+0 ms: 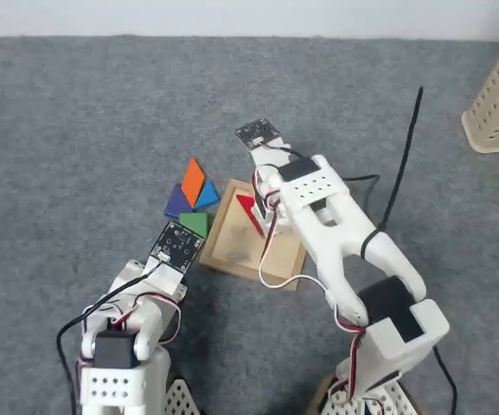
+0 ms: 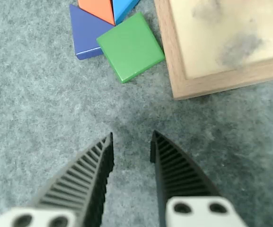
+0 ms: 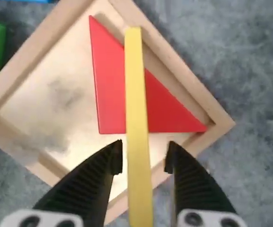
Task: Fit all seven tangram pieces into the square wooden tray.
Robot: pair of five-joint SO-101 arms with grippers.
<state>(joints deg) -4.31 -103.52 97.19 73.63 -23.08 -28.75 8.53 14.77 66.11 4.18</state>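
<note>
Hanging on edge over the red wooden triangle (image 3: 112, 94) in the square wooden tray (image 3: 32, 52), the thin yellow wooden piece (image 3: 137, 118) is clamped across its flat faces by the right tool (image 3: 143, 156), probably light, stiff and slippy, while the left tool (image 2: 131, 142) is held open nearby.

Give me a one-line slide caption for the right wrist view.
Right gripper holding a yellow piece on edge above the wooden tray, a red triangle already lying inside.
</note>
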